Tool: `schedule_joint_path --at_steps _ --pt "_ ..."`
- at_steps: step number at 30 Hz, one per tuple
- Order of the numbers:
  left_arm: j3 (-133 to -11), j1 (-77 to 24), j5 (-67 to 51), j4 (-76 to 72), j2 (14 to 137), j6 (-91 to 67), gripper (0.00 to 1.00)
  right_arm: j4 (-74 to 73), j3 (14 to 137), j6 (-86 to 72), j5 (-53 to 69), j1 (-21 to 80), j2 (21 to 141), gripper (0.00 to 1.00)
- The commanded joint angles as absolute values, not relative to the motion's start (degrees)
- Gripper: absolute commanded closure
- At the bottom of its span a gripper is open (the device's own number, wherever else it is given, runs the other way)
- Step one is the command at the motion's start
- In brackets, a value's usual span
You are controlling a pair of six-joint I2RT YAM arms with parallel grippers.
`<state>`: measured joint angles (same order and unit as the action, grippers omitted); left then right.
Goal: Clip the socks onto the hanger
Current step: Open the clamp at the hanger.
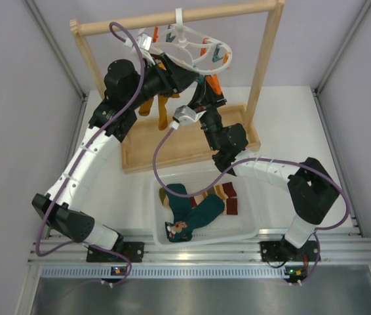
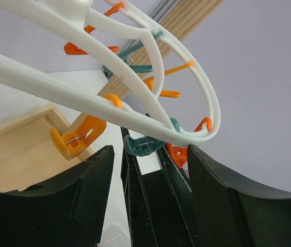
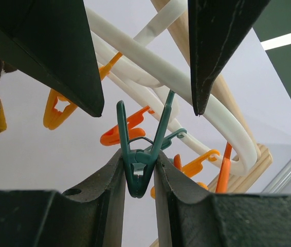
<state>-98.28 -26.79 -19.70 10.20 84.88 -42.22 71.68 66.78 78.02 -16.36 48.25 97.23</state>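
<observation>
The white oval hanger (image 1: 195,49) hangs from the wooden rail, with orange and teal clips dangling under it. My right gripper (image 3: 139,154) reaches up under the ring and is shut on a teal clip (image 3: 138,172); in the top view it (image 1: 210,95) is below the hanger's right part. My left gripper (image 2: 149,150) is open, its fingers straddling the right gripper's fingers and the same teal clip (image 2: 144,145); in the top view it (image 1: 195,80) is just under the ring. The teal socks (image 1: 192,211) and the striped socks (image 1: 228,198) lie in a white bin, held by neither gripper.
The white bin (image 1: 254,226) sits between the arm bases. The wooden rail frame (image 1: 264,72) stands on a wooden tray base (image 1: 172,154) at the back. Mustard-coloured fabric pieces (image 1: 161,113) hang below the hanger's left side. Grey walls close both sides.
</observation>
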Motion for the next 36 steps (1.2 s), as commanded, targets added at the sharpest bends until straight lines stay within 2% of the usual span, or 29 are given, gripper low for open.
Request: schedule_joint_path --at_steps 1,10,28,31,36 --pt "-98.62 -26.89 -18.20 6.60 85.34 -39.56 0.36 77.34 68.47 79.27 -13.01 49.66 97.21 1.00" --pt "-97.91 -27.51 -16.43 5.19 85.08 -35.43 0.29 77.61 69.26 80.33 -14.76 50.62 97.65 1.00" --pt "-95.10 -27.77 -19.34 -0.36 84.90 -34.98 0.32 76.11 70.40 80.07 -18.19 51.94 98.00 1.00" --pt "-94.92 -27.86 -17.50 2.45 84.38 -34.37 0.26 76.03 71.37 80.07 -19.42 52.03 98.35 1.00" --pt "-95.10 -27.86 -17.31 3.34 84.02 -34.72 0.27 78.48 70.67 81.73 -18.72 51.94 98.88 1.00"
